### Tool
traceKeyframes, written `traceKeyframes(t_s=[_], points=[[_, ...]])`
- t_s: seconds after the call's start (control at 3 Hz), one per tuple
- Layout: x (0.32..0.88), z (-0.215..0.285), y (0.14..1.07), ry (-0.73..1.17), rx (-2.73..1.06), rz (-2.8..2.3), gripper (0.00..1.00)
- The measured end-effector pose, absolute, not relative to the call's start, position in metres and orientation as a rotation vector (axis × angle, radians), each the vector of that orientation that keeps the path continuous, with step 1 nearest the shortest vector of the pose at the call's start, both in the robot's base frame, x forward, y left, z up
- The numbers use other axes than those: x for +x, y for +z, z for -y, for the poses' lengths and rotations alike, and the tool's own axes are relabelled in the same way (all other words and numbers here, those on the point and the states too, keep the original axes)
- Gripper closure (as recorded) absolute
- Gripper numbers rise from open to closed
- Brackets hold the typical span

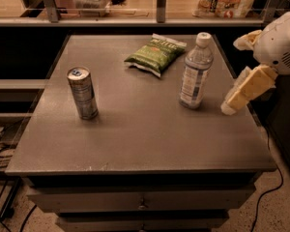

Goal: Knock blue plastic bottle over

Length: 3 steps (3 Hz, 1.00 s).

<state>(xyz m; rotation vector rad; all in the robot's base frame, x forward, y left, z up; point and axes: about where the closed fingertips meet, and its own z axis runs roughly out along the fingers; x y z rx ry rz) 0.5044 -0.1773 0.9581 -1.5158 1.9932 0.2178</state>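
The blue plastic bottle (195, 71), clear and faintly bluish with a white cap and a white label, stands upright on the right half of the grey table (135, 129). My gripper (230, 105), cream coloured under a white wrist, hangs at the table's right edge. It is just right of the bottle, a small gap away and not touching it.
A slim silver-blue can (82, 92) stands upright on the left half of the table. A green snack bag (155, 53) lies flat at the back middle, behind and left of the bottle. A shelf rail with bags runs behind the table. Drawers sit below the tabletop.
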Motion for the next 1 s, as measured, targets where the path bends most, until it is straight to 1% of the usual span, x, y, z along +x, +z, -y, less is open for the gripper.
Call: traceKeyframes(t_s=[1.0], points=[[0.519,0.17,0.957,0.3,-1.409,-1.916,0.0]])
